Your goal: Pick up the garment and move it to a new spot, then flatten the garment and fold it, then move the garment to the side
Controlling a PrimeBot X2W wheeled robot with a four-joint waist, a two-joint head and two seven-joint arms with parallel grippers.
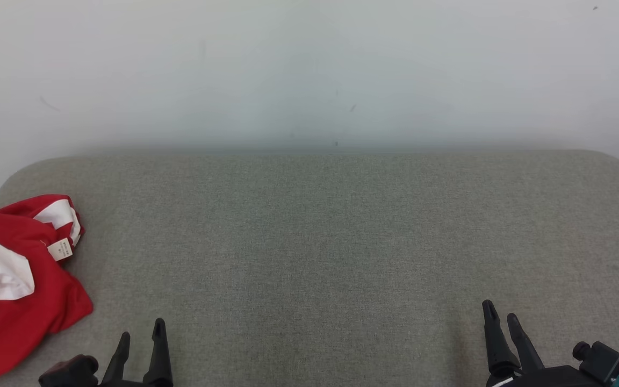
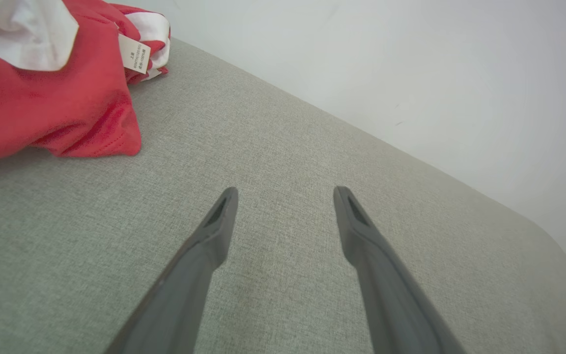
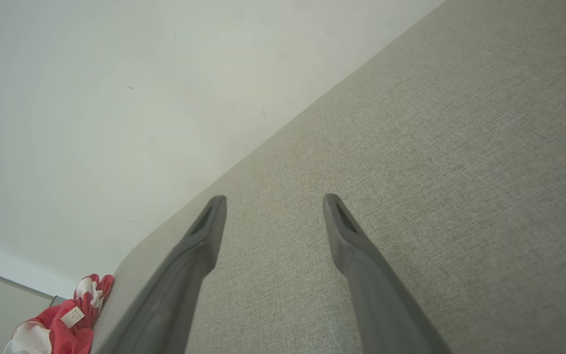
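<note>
Garment: you'll find the red and white garment [image 1: 24, 306] crumpled in a heap at the left end of the worktop [image 1: 315, 242], running off the left edge of your head view; it is neither flattened nor folded
Care tag: a small white care tag [image 1: 61, 249] sticks out of the heap on the side facing the middle of the worktop; its print is too small to read
Left pincer: your left pincer [image 1: 142, 329] is released, fingers spread and grasping nothing; it sits at the lower left of the head view, near the garment's right edge but apart from it
Left wrist view: you see grey cloth between the two fingers, and the garment lies off to the upper left, apart from the tips
Right pincer: your right pincer [image 1: 499, 310] is released too and grasps nothing; it sits at the lower right, well apart from the garment
Worktop: grey woven cover with rounded far corners
Wall: a pale wall [image 1: 309, 70] rises directly behind the worktop's far edge
</note>
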